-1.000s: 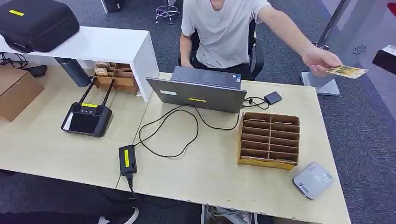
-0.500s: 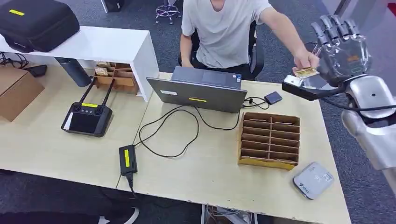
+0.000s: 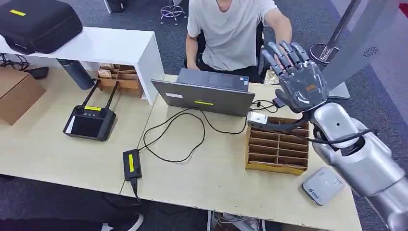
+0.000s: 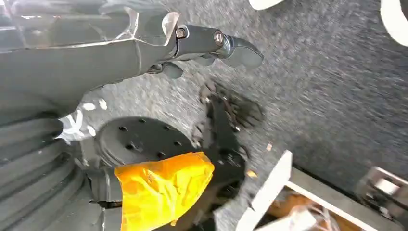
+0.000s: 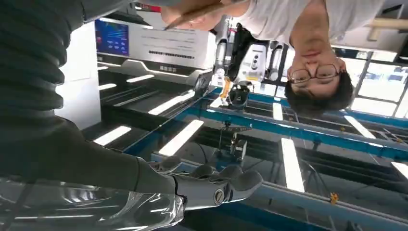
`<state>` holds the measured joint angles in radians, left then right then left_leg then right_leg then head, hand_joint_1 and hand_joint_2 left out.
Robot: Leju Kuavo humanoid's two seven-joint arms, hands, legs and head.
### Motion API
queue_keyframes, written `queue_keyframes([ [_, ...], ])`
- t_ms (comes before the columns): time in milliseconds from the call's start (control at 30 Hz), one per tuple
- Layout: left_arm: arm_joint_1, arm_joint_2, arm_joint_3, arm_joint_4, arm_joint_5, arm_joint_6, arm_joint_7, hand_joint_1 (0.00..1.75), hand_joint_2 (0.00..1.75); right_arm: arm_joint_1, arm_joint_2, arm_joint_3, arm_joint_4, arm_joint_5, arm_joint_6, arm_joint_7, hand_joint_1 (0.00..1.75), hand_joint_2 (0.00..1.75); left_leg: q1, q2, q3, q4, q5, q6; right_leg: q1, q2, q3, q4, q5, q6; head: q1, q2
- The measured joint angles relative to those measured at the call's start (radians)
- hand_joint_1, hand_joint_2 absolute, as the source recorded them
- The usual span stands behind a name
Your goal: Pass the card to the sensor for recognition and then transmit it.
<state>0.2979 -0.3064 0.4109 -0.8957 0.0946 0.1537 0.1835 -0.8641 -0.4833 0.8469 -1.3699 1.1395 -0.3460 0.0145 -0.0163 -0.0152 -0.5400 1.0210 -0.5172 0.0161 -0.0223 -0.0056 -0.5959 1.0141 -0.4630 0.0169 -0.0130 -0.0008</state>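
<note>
Though near, card (image 3: 269, 77) behind right hand (image 3: 299, 84).

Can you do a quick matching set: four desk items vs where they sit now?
Things:
1. card reader
2. laptop
3. remote controller
4. black case

Places:
A. on the white shelf, far left
B. near right corner of the table
C. in front of the seated person
D. left table, antennas pointing away from the robot

Pairs: 1-B, 2-C, 3-D, 4-A
</note>
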Motion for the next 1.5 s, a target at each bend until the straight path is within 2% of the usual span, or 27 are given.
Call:
queue_keyframes([
  [133, -0.024, -0.013, 0.055, 0.014, 0.008, -0.037, -0.024, 0.0, 1.75, 0.004, 0.003, 0.019, -0.022, -0.011, -0.003, 0.001, 0.0, 1.75, 0.0, 0.001, 0.0, 0.0, 0.0, 0.0, 0.0, 0.001, 0.0, 0.0, 0.0, 0.0, 0.0, 0.0],
  [367, -0.038, -0.018, 0.096, 0.04, 0.019, -0.043, -0.04, 0.0, 1.75, 0.005, 0.005, 0.032, -0.037, -0.018, -0.005, 0.002, 0.0, 1.75, 0.0, 0.001, 0.0, 0.0, 0.0, 0.0, 0.0, 0.001, 0.0, 0.0, 0.0, 0.0, 0.0, 0.0],
  [633, -0.037, -0.027, 0.133, 0.044, 0.012, -0.052, -0.029, 0.0, 1.75, 0.005, 0.005, 0.035, -0.029, -0.005, -0.002, 0.024, 0.0, 1.75, 0.0, 0.001, 0.001, 0.001, 0.0, 0.0, 0.0, 0.002, 0.0, 0.0, 0.0, 0.0, 0.0, 0.0],
  [900, -0.034, -0.029, 0.148, 0.044, 0.029, -0.05, -0.01, 0.0, 1.75, 0.006, -0.009, 0.008, 0.05, 0.025, -0.015, 0.049, 0.0, 1.75, 0.0, 0.002, 0.001, 0.001, 0.0, 0.0, 0.0, 0.002, 0.0, 0.0, 0.0, 0.0, 0.0, 0.0],
  [933, -0.033, -0.029, 0.148, 0.044, 0.032, -0.05, -0.01, 0.0, 1.75, 0.007, -0.012, 0.002, 0.062, 0.026, -0.023, 0.049, 1.75, 1.75, 0.0, 0.002, 0.0, 0.001, 0.0, 0.0, 0.0, 0.002, 0.0, 0.0, 0.0, 0.0, 0.0, 0.0],
  [1500, -0.031, -0.032, 0.147, 0.044, 0.075, -0.033, 0.005, 0.0, 1.75, 0.028, -0.019, -0.035, 0.118, 0.034, -0.031, 0.04, 1.75, 1.75, 0.0, 0.003, 0.0, 0.001, 0.0, 0.0, 0.0, 0.003, 0.0, 0.0, 0.0, 0.0, 0.0, 0.0],
])
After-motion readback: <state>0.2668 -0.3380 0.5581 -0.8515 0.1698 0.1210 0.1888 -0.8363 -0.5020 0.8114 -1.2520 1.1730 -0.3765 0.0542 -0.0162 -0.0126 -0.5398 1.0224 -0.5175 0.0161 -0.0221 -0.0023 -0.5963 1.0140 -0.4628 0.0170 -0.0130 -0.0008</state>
